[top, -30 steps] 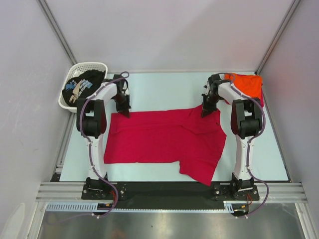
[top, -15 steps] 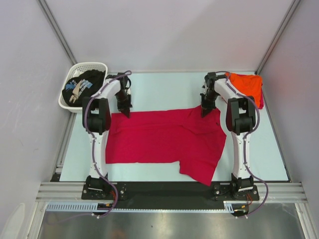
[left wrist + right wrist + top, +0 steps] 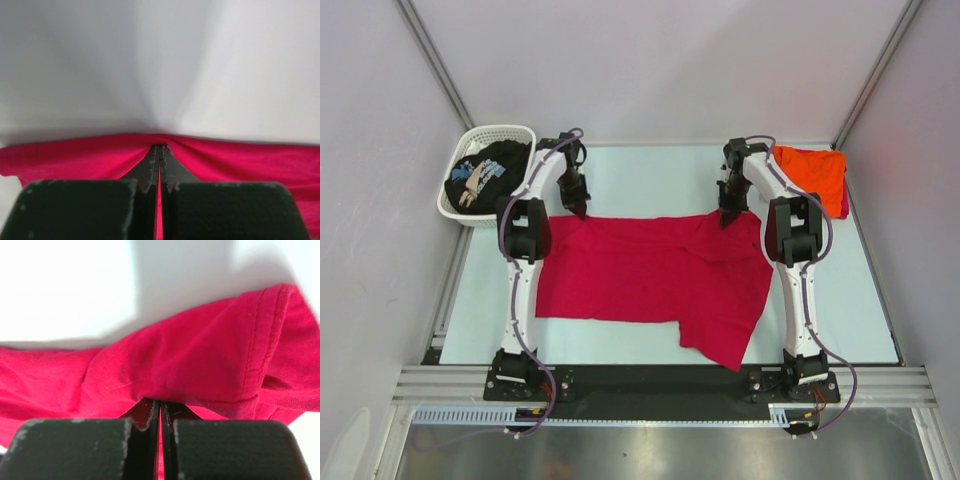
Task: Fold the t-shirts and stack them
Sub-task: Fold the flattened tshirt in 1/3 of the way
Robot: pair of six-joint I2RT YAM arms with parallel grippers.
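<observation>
Currently, the crimson t-shirt (image 3: 650, 275) lies spread flat on the table (image 3: 650, 170), with its long dimension running side to side. A flap at its right part extends toward the arm bases.

Left gripper (image 3: 578, 208): located at the far left corner of the crimson t-shirt. Its jaws are closed to a thin slit, with the far edge of the cloth pinched between them. The left wrist view shows the fabric drawn up into a small peak at the fingertips.

Right gripper (image 3: 725, 220): located at the far right corner of the crimson t-shirt. Its jaws are likewise clamped on the cloth. The right wrist view shows a plain fold of cloth just above the fingertips, with a stitched hem off to the right.

Orange t-shirt (image 3: 815, 168): lies in a compact pile beyond the far right corner of the crimson t-shirt, apart from it.

Black t-shirt (image 3: 485, 172), pale blue-white print: sits crumpled inside the white basket (image 3: 500, 131), beyond the far left corner of the crimson t-shirt and well apart from it.
</observation>
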